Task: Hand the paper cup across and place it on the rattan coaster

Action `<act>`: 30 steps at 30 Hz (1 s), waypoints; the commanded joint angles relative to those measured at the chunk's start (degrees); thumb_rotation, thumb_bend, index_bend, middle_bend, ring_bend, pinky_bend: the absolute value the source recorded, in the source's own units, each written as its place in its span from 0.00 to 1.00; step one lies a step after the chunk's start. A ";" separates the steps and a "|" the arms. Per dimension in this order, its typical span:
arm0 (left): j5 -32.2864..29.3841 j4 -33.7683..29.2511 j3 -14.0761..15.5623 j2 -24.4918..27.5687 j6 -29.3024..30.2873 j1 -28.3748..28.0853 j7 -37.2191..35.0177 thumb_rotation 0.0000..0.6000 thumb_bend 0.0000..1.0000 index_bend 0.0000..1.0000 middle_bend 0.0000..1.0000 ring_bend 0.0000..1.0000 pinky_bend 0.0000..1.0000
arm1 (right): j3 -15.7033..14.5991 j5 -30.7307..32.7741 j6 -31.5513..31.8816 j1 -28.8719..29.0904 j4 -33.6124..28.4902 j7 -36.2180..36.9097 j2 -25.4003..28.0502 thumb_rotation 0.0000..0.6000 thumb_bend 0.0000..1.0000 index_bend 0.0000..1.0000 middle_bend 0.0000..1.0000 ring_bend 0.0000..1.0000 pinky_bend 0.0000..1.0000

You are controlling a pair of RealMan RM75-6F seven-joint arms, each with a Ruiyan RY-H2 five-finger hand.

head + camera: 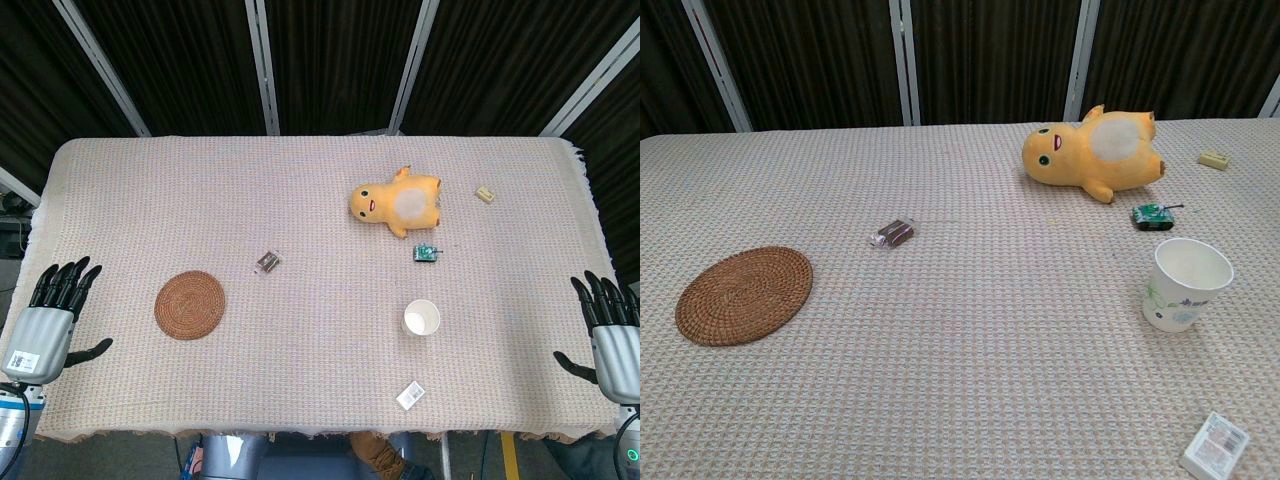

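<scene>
On the cloth-covered tabletop (320, 200) before me, the round woven rattan coaster (190, 305) lies far left, the upright white paper cup (421, 318) well apart on the right, the yellow plush toy (396, 203) behind the cup, a small green toy tank (427, 252) between them, and a small dark wrapped packet (267, 262) behind and right of the coaster.

Left hand (45, 325) at the lower left of the head view, fingers extended and apart, thumb out to the side, holding nothing. Right hand (612, 335) at the lower right, mirrored: fingers spread, thumb out, likewise holding nothing.
</scene>
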 commanded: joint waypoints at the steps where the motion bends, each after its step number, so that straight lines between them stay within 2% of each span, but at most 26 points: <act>1: 0.01 0.01 -0.03 0.00 -0.05 0.03 0.00 1.00 0.00 0.00 0.00 0.00 0.00 | -0.05 0.01 -0.15 0.06 -0.07 -0.09 0.00 1.00 0.00 0.00 0.00 0.00 0.00; 10: -0.16 0.66 -0.30 -0.53 -1.21 -0.37 0.45 1.00 0.00 0.00 0.00 0.00 0.00 | -1.09 -0.76 -5.21 2.42 -0.43 0.96 -0.32 1.00 0.00 0.00 0.00 0.00 0.00; 13: 0.54 1.04 -0.40 -0.80 -0.44 -0.14 1.04 1.00 0.00 0.00 0.00 0.00 0.00 | -1.15 -2.50 -8.80 5.28 0.90 1.12 -1.44 1.00 0.00 0.00 0.00 0.00 0.00; 16: 0.64 0.81 -0.72 -1.01 -0.20 -0.14 1.89 1.00 0.00 0.00 0.00 0.00 0.00 | -1.00 -2.66 -15.54 9.58 0.90 0.50 -2.27 1.00 0.00 0.00 0.03 0.01 0.00; 18: 0.66 0.90 -0.79 -1.18 -0.25 -0.16 2.50 1.00 0.00 0.00 0.00 0.00 0.00 | -0.57 -1.98 -19.35 12.03 0.38 0.49 -2.67 1.00 0.00 0.00 0.08 0.04 0.02; 23: -0.42 1.15 -1.29 -1.46 -0.71 -0.27 3.25 1.00 0.00 0.00 0.00 0.00 0.00 | 0.87 1.69 -27.32 17.00 -1.24 -0.05 -4.51 1.00 0.00 0.02 0.16 0.14 0.15; 26: -2.32 1.53 -1.85 -1.50 -1.64 -0.46 3.35 1.00 0.00 0.00 0.00 0.00 0.00 | 1.82 3.38 -28.43 18.76 -0.72 -3.14 -7.13 1.00 0.00 0.06 0.19 0.18 0.21; 30: -4.54 1.80 -2.59 -1.28 -2.58 -0.64 3.15 1.00 0.00 0.00 0.00 0.00 0.00 | 1.90 4.71 -28.75 19.91 0.80 -5.87 -10.62 1.00 0.00 0.09 0.19 0.18 0.21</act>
